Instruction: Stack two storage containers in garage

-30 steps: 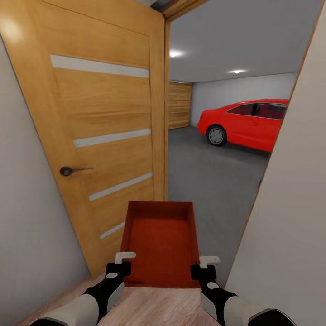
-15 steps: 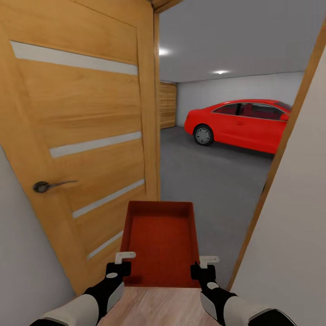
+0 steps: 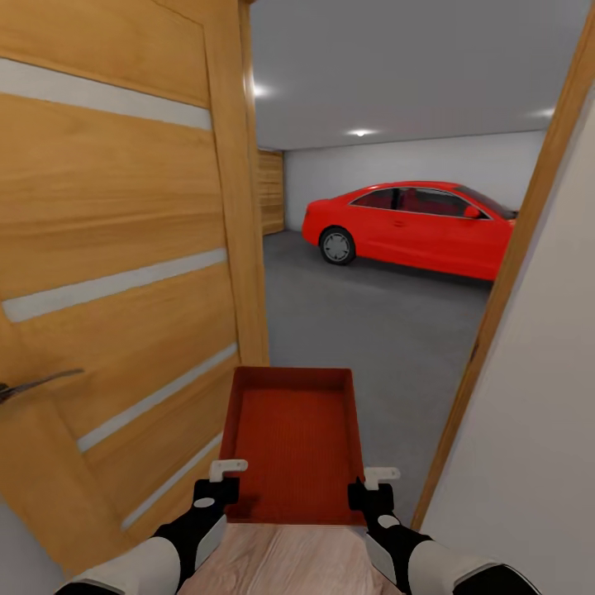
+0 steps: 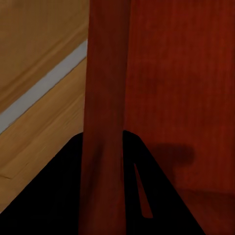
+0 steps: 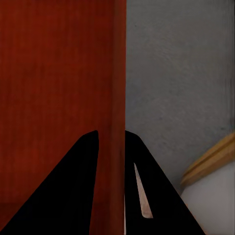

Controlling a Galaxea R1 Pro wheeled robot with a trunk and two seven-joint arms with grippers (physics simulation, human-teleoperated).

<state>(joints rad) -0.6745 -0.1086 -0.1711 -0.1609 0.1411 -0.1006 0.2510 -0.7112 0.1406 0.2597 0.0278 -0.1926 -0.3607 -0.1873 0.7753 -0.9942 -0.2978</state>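
The robot stands at a doorway between light wood plank flooring [image 3: 281, 566] at the near edge and the garage beyond. An open wooden door [image 3: 116, 273] with pale horizontal inlay strips and a dark lever handle [image 3: 29, 384] fills the left side; a wooden door frame [image 3: 512, 273] and a plain white wall [image 3: 537, 463] bound the right side.

The garage floor [image 3: 372, 330] is dark grey, matte and concrete-like, extending from the threshold to the far wall. The far wall is white, the ceiling grey with lit spots. A red car [image 3: 413, 227] is parked at the far right, and a wood-panelled surface [image 3: 271, 192] stands at the far left.

One orange-red storage container [image 3: 293, 442] is held in front of the robot, open side up, above the threshold. The left gripper [image 3: 216, 489] is clenched on the container's left wall near its near corner; the wrist view shows that wall between the fingers [image 4: 58, 196]. The right gripper [image 3: 370, 493] is clenched on the right wall likewise, its fingers [image 5: 73, 196] on both sides of the wall.
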